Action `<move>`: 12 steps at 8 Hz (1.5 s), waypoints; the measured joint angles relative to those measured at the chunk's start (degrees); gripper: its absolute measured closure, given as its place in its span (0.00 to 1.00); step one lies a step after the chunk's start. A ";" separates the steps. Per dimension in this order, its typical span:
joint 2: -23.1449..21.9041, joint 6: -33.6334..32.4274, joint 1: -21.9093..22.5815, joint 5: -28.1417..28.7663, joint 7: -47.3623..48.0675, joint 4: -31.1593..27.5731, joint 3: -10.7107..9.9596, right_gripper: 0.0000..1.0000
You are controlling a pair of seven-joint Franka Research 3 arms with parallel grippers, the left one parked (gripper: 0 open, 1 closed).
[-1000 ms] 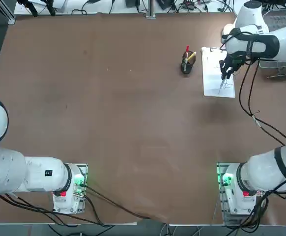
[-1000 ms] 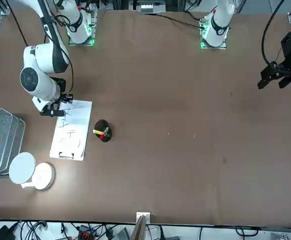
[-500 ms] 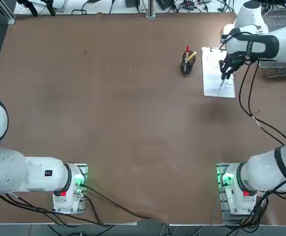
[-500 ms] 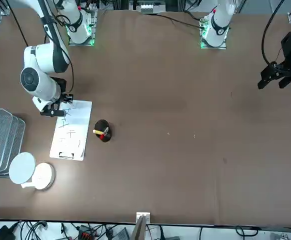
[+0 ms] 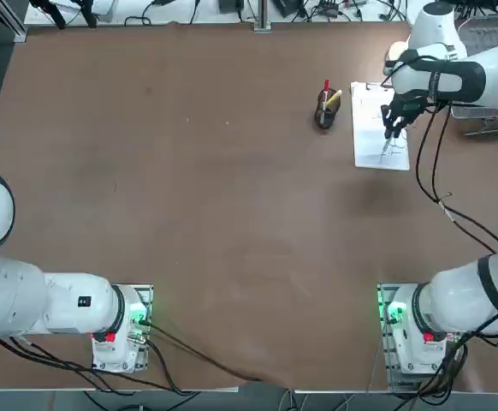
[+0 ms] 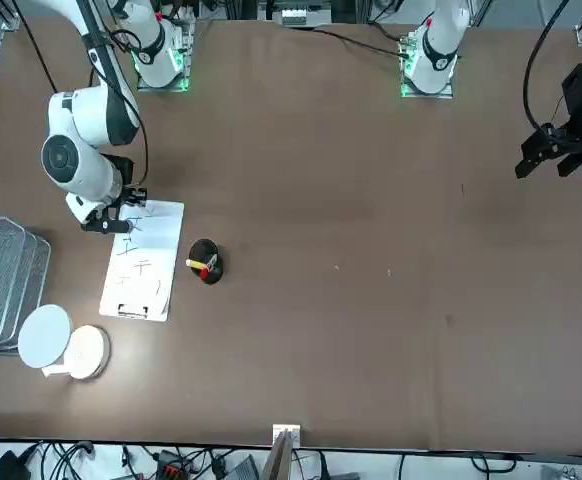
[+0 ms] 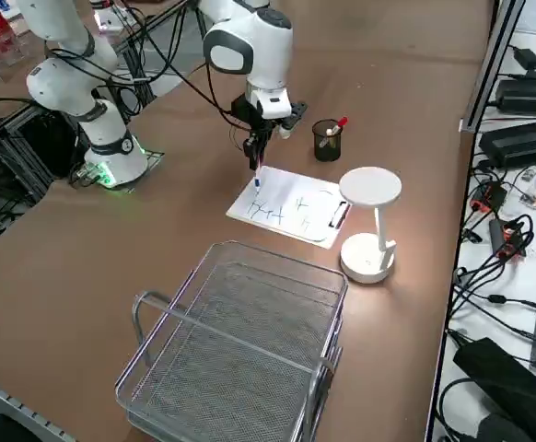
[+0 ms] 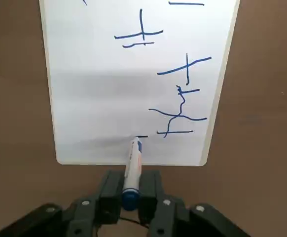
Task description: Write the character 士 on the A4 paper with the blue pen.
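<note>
The A4 paper (image 5: 373,128) lies at the table's far right, with a clip at its far short edge and several blue handwritten marks (image 8: 175,98). My right gripper (image 8: 131,190) is shut on the blue pen (image 8: 132,163) and holds it upright over the sheet's near end. The pen's tip rests on the paper (image 8: 109,84) beside a short blue stroke, close to the near short edge. From the side, the gripper (image 7: 254,147) hangs straight above the paper (image 7: 291,207) with the pen (image 7: 256,175) pointing down. From across the table, the gripper (image 6: 121,222) stands at the paper's (image 6: 146,265) far edge.
A black pen cup (image 5: 324,113) holding a red and a yellow pen stands just left of the paper. A white desk lamp (image 7: 369,221) stands by the clip end. A wire basket (image 7: 240,350) sits to the right of the sheet. Cables hang from the right arm.
Almost nothing: the gripper and pen have stayed over the paper's near end, shifting only very slightly.
</note>
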 joint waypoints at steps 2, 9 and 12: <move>0.02 0.07 0.01 0.00 0.50 0.00 0.10 0.80; 0.10 0.32 0.05 0.00 1.97 0.04 1.16 0.80; 0.11 0.51 0.08 0.00 1.91 0.91 1.31 0.80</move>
